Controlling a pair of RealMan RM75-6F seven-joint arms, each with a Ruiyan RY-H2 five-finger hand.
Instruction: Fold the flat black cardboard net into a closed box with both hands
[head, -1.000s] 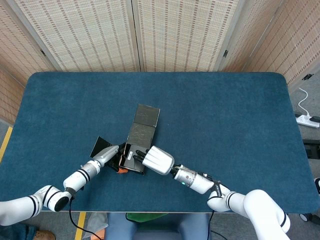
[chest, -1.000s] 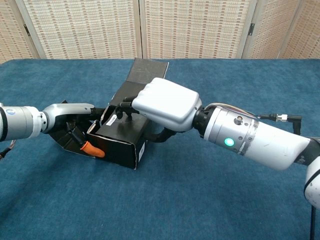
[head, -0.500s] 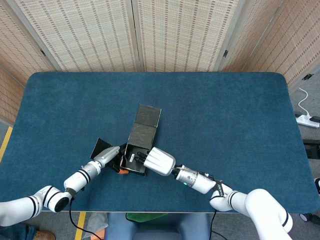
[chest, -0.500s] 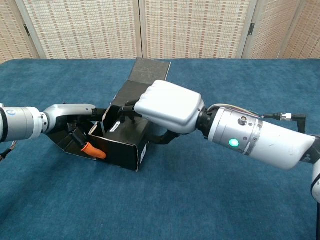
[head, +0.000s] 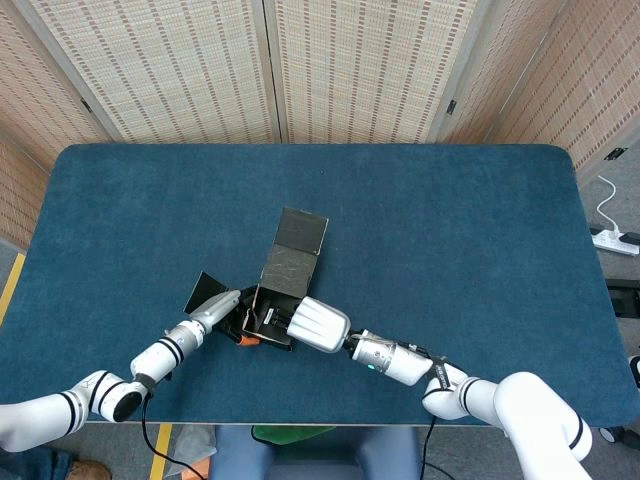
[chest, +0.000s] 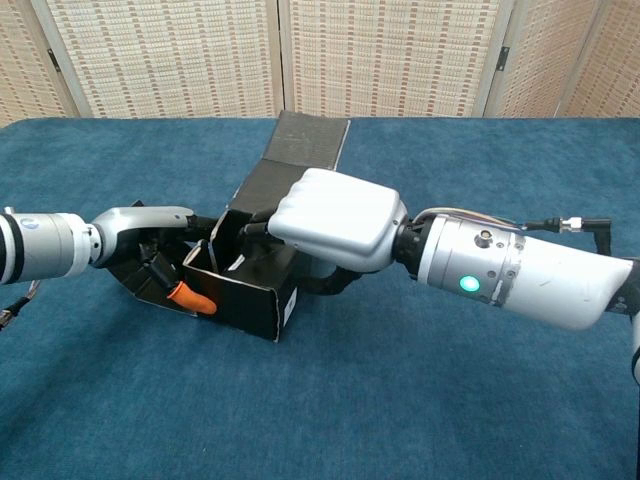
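Both hands: I have them on the black cardboard net (head: 282, 291), lower left of centre in the head view, resting on the blue table (head: 450, 230).
Net: partly folded, near walls raised into an open box, a long flap (chest: 300, 140) sloping up and away.
Left hand (chest: 150, 240): my fingers reach into the box's left end; an orange fingertip (chest: 190, 298) lies against the front wall. Whether it grasps the card, I cannot tell.
Right hand (chest: 335, 218): over the box's right side, dark fingers (chest: 255, 229) reaching inside, pressing the inner flap down.
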